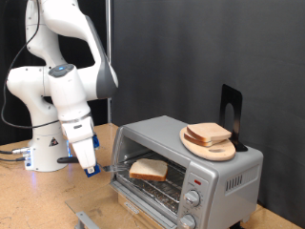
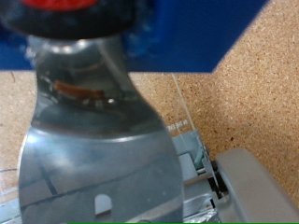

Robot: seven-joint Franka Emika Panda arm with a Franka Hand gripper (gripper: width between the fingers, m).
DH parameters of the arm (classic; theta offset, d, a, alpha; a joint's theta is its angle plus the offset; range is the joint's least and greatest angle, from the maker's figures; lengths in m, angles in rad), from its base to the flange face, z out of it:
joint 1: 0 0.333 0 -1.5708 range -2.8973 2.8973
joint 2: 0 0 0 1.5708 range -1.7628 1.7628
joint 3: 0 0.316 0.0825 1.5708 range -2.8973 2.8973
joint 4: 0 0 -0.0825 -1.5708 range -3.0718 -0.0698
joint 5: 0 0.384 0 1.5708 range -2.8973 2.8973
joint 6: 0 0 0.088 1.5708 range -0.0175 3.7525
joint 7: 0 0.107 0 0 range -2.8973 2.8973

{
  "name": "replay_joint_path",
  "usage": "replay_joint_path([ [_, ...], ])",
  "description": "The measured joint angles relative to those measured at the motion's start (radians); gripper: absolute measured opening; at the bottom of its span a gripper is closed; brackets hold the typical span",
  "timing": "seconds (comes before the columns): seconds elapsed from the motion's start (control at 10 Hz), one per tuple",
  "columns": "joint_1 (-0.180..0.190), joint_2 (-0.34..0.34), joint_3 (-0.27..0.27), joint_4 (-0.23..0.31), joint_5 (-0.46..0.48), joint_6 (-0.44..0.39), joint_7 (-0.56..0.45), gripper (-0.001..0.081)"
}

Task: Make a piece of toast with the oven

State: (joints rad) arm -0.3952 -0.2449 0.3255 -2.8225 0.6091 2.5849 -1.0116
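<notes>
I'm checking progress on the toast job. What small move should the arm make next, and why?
Probably ease the gripper a little toward the oven to push the bread further in. A slice of bread already lies on the wire rack at the open front, and the gripper hangs just beside that opening on the exterior view's left. More bread sits on the board on top.

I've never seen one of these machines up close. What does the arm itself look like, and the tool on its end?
The arm is glossy white, built of rounded, bulging segments with dark seams at the joints and a small blue-lit ring on top of one. Its base carries a blue glow and a triangular warning sticker. The tool is white with blue tips. Black cables trail behind.
</notes>
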Motion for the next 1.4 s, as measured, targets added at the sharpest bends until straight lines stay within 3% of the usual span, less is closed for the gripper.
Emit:
replay_joint_path([
  [0.5, -0.004, -0.036, -0.028, 0.029, 0.02, -0.065, 0.049, 0.0493],
  [0.9, -0.003, -0.032, -0.005, 0.051, 0.005, -0.062, 0.147, 0.0493],
  [1.4, 0.02, -0.022, 0.034, 0.069, 0.068, -0.025, 0.157, 0.0493],
])
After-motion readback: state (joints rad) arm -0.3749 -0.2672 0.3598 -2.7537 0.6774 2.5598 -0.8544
